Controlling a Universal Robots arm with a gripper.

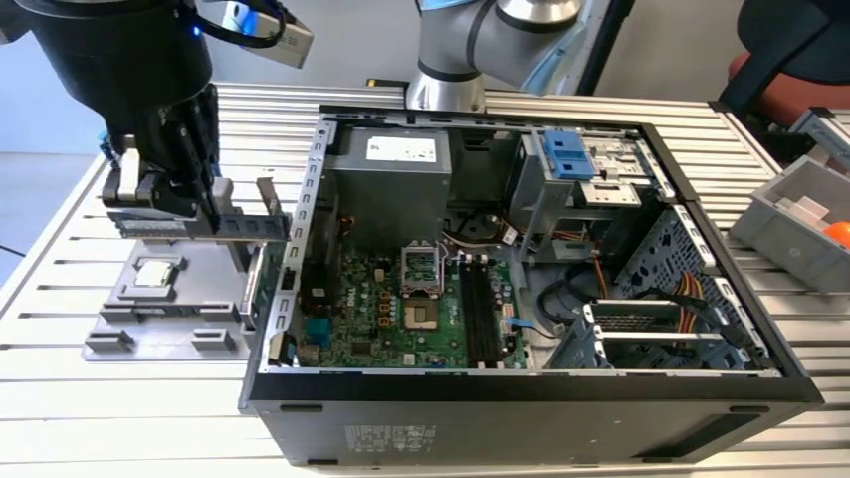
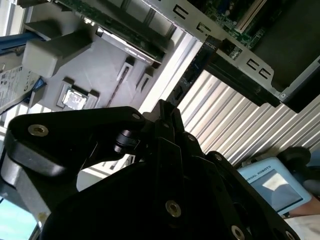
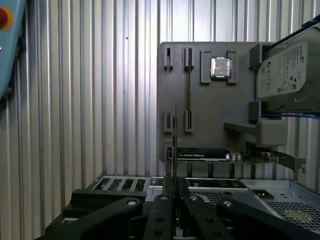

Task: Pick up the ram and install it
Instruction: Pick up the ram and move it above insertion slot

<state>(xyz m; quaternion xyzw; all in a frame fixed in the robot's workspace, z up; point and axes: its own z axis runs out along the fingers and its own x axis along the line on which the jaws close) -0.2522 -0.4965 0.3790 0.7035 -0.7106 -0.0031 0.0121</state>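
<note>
Pinching the ram (image 3: pixel 174 140) edge-on in our gripper (image 3: pixel 174 194), we judge the memory slots (image 1: pixel 475 309) lie toward four o'clock in the exterior view.

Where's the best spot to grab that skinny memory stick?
I'd squeeze its two flat sides, coming from above. The memory stick is thin and edge-up, so only those sides give grip; the pincer is shut on it that way.

The ram (image 3: pixel 174 145) presents edge-on in the first wrist view as a thin, narrow stick. It is clamped between the fingers of the gripper (image 3: pixel 174 186), above the grey holder (image 3: pixel 210 125).
</note>
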